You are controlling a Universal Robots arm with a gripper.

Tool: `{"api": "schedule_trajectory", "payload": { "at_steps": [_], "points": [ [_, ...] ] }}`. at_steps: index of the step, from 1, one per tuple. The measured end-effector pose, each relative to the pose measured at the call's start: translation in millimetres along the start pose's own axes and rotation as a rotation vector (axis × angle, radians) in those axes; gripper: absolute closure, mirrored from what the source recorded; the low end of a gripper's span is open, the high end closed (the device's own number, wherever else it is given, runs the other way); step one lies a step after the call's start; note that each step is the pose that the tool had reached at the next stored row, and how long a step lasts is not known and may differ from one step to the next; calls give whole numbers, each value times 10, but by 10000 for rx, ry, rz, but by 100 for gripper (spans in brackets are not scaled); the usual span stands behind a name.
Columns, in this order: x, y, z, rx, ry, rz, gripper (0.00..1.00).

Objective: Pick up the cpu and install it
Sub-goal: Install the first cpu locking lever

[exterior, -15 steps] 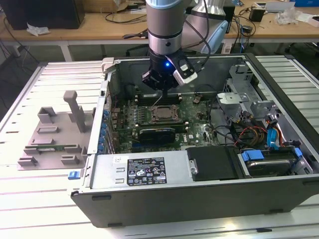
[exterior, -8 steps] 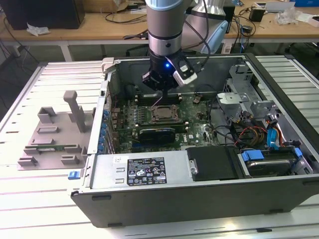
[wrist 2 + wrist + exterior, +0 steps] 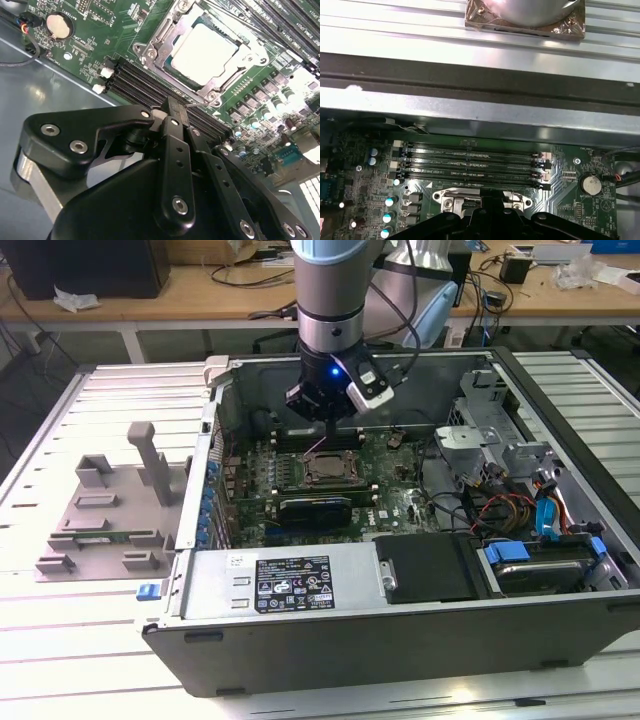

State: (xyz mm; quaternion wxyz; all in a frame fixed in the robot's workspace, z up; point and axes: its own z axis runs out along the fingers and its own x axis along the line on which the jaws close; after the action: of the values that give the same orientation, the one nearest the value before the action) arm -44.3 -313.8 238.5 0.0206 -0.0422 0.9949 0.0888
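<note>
While the arm (image 3: 330,300) reaches down into the open computer case (image 3: 400,640) in the exterior view, its gripper (image 3: 326,412) hangs just above the green motherboard (image 3: 395,495), at the far edge of the socket (image 3: 326,471). The one cpu (image 3: 205,52) lies flat in the socket in the second wrist view, its dull silver top facing up inside the metal frame (image 3: 150,50); the gripper (image 3: 176,117) is above the board beside it and is not touching it. The fingers (image 3: 176,145) are together in that view, their black tips meeting with nothing between them. In the first wrist view the gripper (image 3: 487,202) sits over the socket's frame, and four long memory slots (image 3: 470,162) run side by side just beyond it. One round coin battery (image 3: 591,184) sits on the board near the ends of those slots. Two white latches (image 3: 102,80) show at the slot ends in the second wrist view. On the slatted counter (image 3: 60,660) to the exterior view's left of the case stands one grey plastic holder (image 3: 110,510). One black cover (image 3: 430,565) and a bundle of coloured cables (image 3: 510,510) lie in the case toward the exterior view's right.
</note>
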Motion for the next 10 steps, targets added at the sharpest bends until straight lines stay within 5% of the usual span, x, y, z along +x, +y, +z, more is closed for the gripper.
{"api": "schedule_trajectory", "payload": {
  "at_steps": [7, 10],
  "points": [
    [4, -2, 105, 2, 1, 2, 89],
    [-1, 63, 141, 7, 0, 1, 89]
  ]
}}
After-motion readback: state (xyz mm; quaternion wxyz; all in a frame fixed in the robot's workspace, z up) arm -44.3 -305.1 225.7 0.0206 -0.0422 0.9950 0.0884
